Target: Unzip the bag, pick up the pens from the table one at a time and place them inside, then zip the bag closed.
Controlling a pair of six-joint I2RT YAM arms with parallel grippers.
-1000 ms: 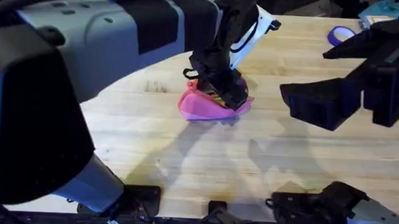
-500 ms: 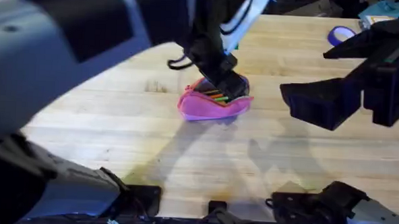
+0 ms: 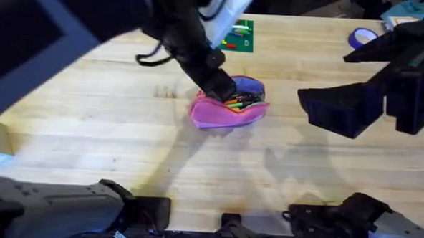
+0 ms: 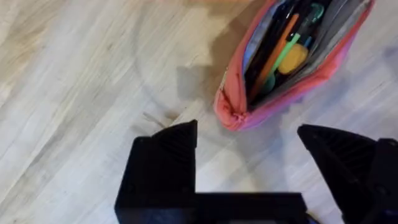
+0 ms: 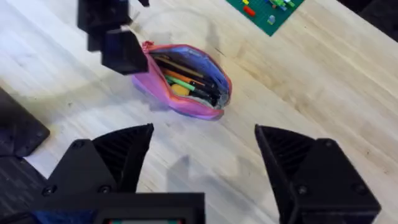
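A green board [image 3: 238, 35] lies flat near the far edge of the work surface and carries small red, white, green and blue pieces on its top face; it also appears in the right wrist view [image 5: 267, 11]. A purple tape roll [image 3: 362, 36] lies at the far right.

Overhead: left arm [image 3: 72, 41] large, dark, blurred; left hand [image 3: 217, 83] covers upper left end of the bag [image 3: 227, 109]. Pens [image 3: 236, 101] inside too small to count. Left wrist view: far end of bag cut by top edge, pens only partly seen. Green board [image 5: 267, 11] cut by edge in right wrist view; its pieces too small to tell
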